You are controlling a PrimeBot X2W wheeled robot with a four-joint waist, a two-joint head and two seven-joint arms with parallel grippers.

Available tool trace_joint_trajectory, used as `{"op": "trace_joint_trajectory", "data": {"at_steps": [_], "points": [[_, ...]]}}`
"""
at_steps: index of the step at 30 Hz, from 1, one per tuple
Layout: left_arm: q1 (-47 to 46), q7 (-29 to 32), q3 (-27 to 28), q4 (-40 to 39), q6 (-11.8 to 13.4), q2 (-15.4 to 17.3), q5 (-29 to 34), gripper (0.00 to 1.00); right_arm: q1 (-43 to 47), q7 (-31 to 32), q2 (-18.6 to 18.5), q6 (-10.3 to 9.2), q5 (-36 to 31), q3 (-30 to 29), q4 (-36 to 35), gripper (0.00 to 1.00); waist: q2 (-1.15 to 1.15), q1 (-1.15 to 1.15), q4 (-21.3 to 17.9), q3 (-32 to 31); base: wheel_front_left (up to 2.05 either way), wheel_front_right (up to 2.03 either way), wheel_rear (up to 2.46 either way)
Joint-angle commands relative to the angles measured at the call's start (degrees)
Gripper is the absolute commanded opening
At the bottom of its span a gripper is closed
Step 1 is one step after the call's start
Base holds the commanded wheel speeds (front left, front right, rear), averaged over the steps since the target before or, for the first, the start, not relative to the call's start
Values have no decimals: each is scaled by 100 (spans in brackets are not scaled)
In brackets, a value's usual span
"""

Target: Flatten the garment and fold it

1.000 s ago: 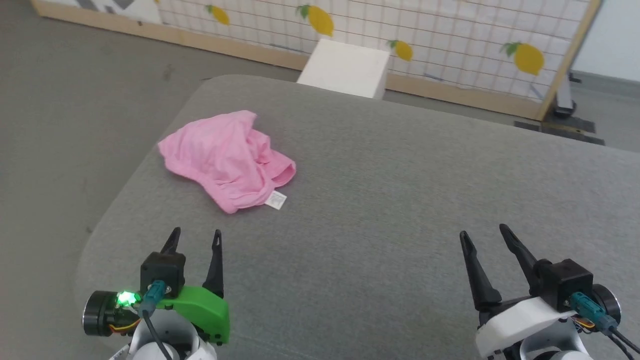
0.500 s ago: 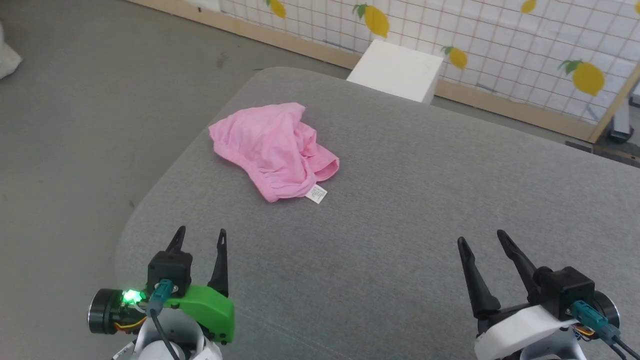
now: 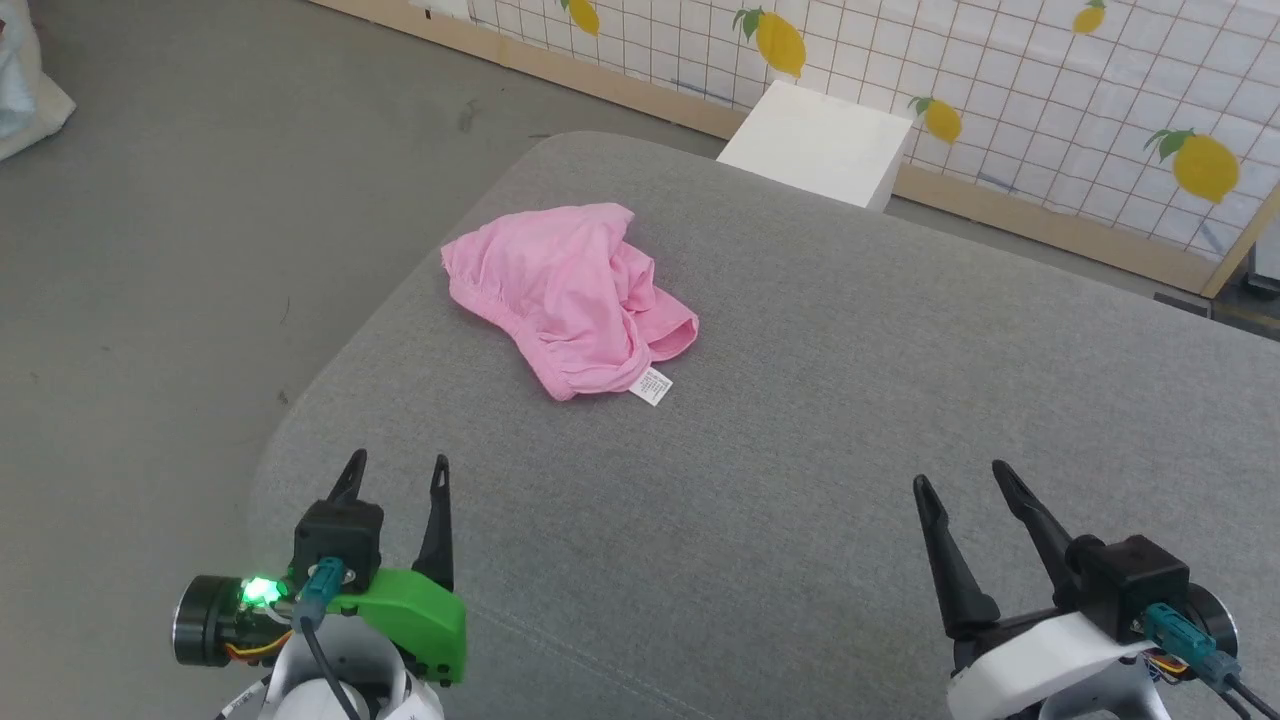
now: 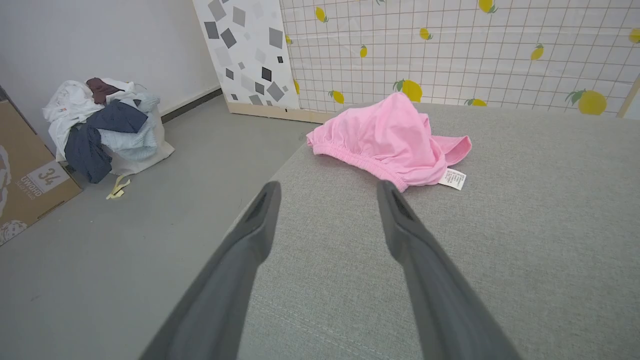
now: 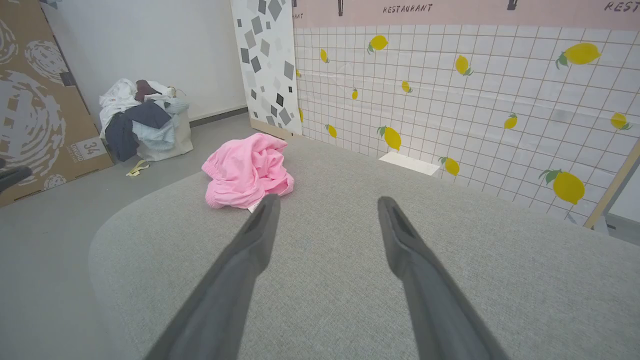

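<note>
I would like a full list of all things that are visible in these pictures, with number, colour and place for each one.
garment: one, light pink, crumpled on the padded table's far left
care label: one, white, at the garment's near edge
padded table: one, grey, before the robot
box: one, white, beyond the table's far edge
lemon screen: one, white with yellow lemons, behind the box
clothes pile: one, white and dark blue, on the floor by the wall
cardboard box: one, brown, left of the pile
left gripper: one, dark fingers, open, near left of the table
right gripper: one, dark fingers, open, near right
</note>
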Motion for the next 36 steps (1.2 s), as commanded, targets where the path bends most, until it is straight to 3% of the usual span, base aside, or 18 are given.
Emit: {"op": "trace_joint_trajectory", "data": {"at_steps": [1,16,29,36], "points": [[-91,-40,-12,-1,36,32,-21,100,65,17,10,-9,40,7,-33,100,0,0,-10,6,0,0,0],[-422,129,-5,-16,-106,107,-282,100,-141,135,-119,-9,-94,-105,-316,100,0,0,-467,696,0,0,0],[-2320,1083,-101,1007,-890,553,-759,100,-569,191,-325,-9,-243,-155,-596,100,0,0,-1126,1824,0,0,0],[-3593,1807,-341,1894,-1087,970,-1236,100,-783,201,-382,-9,-301,-189,-748,100,0,0,-1421,2360,0,0,0]]}}
